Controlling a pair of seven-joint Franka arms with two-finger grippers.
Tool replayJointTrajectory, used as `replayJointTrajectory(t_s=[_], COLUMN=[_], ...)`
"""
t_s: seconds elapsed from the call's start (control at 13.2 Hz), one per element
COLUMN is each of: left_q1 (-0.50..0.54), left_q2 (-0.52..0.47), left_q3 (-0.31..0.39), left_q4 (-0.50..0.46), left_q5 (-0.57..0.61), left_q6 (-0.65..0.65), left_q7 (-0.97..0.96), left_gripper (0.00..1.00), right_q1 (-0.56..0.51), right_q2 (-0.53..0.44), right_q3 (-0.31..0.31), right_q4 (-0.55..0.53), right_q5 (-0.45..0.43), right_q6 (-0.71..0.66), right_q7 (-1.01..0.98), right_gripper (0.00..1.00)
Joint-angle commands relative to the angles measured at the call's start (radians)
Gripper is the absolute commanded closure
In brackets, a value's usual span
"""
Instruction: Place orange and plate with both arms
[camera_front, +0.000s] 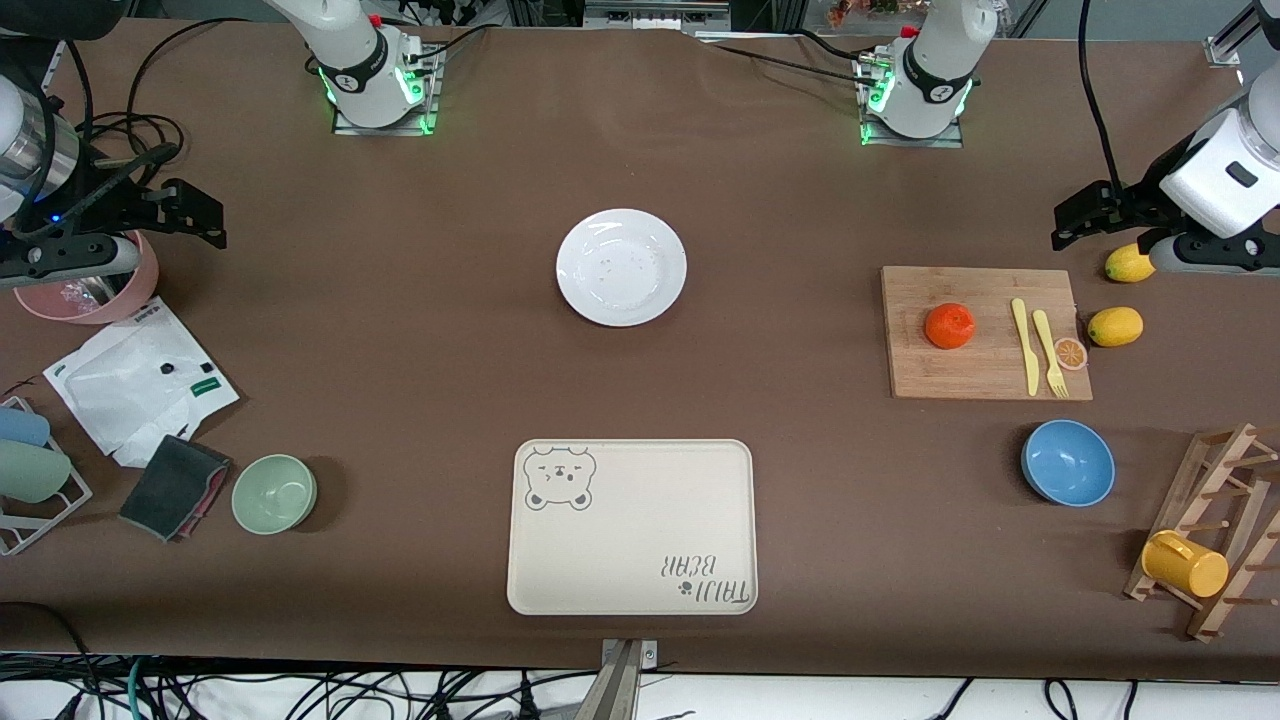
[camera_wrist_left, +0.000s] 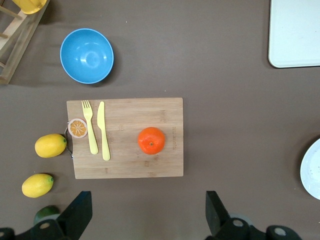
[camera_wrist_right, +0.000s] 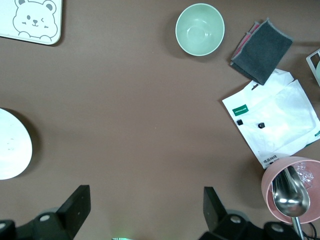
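We take the wooden board (camera_front: 985, 333) as our landmark. The orange (camera_front: 949, 325) sits on the board, on its half toward the right arm's end, with a yellow knife (camera_front: 1023, 345) and fork (camera_front: 1048, 352) lying side by side on its other half. An orange slice (camera_front: 1071, 353) rests at the board's edge just beside the fork. The plate (camera_front: 621, 267) lies on the bare table well apart from the board, toward the right arm's end and slightly farther from the front camera. The tray (camera_front: 632, 527) lies nearer to the camera than the board, also toward the right arm's end.

Our left gripper (camera_front: 1070, 216) hangs above the table just past the board's corner, toward the left arm's end, jaws spread wide and empty. Our right gripper (camera_front: 195, 213) waits well apart from the board at the right arm's end, beside a pink cup (camera_front: 90, 294), jaws likewise spread and empty.
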Motion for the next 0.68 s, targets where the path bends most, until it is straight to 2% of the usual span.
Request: replayJointTrajectory(t_s=[0.0,0.61], left_q1=[-0.004,-0.004], left_q2=[0.001,0.003], left_q3=[0.006,0.008], left_q4=[0.019,0.022], left_q5=[0.021,0.021], left_q6=[-0.020,-0.022], left_q7=[0.012,0.012], left_gripper=[0.00,0.00], right_q1=[-0.002,-0.002], right_q2=[-0.003,0.005], right_q3=[0.002,0.002], right_q4=[0.012,0.022], right_q5=[0.007,0.004], right_q6=[-0.028,-0.026], right_q7=[0.011,0.001], right_gripper=[0.00,0.00])
